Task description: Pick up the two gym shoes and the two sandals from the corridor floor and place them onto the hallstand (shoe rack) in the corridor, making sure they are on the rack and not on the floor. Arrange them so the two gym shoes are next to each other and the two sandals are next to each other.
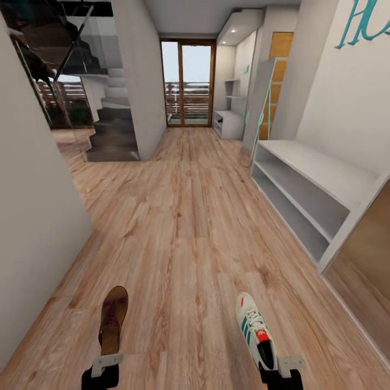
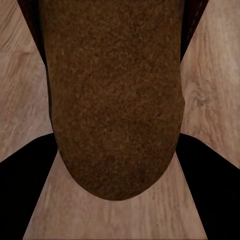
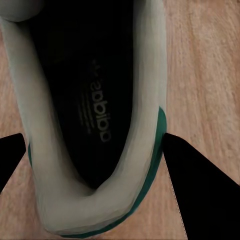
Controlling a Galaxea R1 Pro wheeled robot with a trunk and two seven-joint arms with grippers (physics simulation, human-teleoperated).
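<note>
Suede-grained sandal, smooth white sneaker

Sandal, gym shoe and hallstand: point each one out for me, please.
sandal [image 1: 112,320]: head view, on the brown upper near its middle.
gym shoe [image 1: 253,326]: head view, on the white laces beside the green stripes.
hallstand [image 1: 319,169]: head view, on the bare pale top surface.

Far ahead, a glazed wooden balcony door closes the corridor; a dark staircase and teal wall lettering flank it.
</note>
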